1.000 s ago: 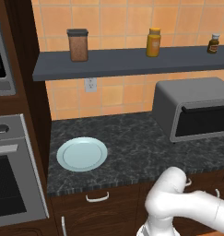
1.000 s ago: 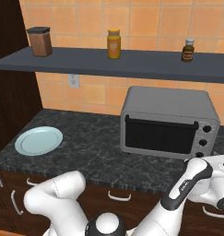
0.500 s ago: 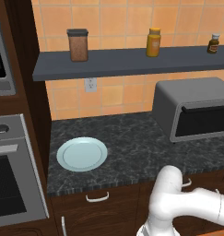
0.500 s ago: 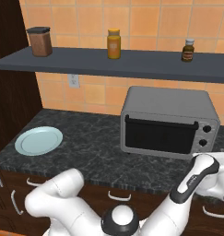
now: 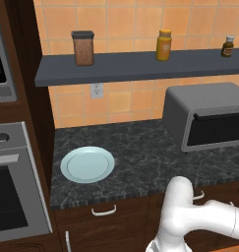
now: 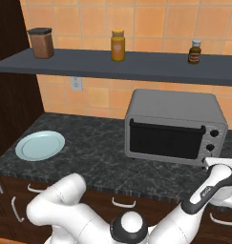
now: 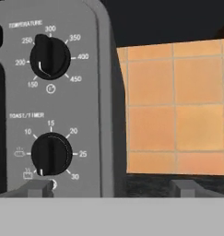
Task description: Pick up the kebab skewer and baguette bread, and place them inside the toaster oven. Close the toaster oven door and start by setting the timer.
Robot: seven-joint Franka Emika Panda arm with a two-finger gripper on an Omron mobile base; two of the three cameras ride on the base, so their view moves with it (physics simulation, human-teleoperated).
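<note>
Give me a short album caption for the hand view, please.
Open claw facing the toaster oven control panel: temperature dial above, timer dial below, orange tiled wall alongside.

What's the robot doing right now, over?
Gripper open, holding nothing, facing the timer dial. Toaster oven door shut. Plate bare. Nothing in the way.

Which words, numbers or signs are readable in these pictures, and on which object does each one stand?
"TEMPERATURE": above the upper knob of the toaster oven, small and partly blurred.
"150", "200", "250", "300", "350", "400", "450": around that knob.
"TOAST/TIMER": above the lower knob.
"10", "15", "20", "25", "30": around the lower knob, with small toast pictograms at its left.
Shelf jar labels: too small to read.
</note>
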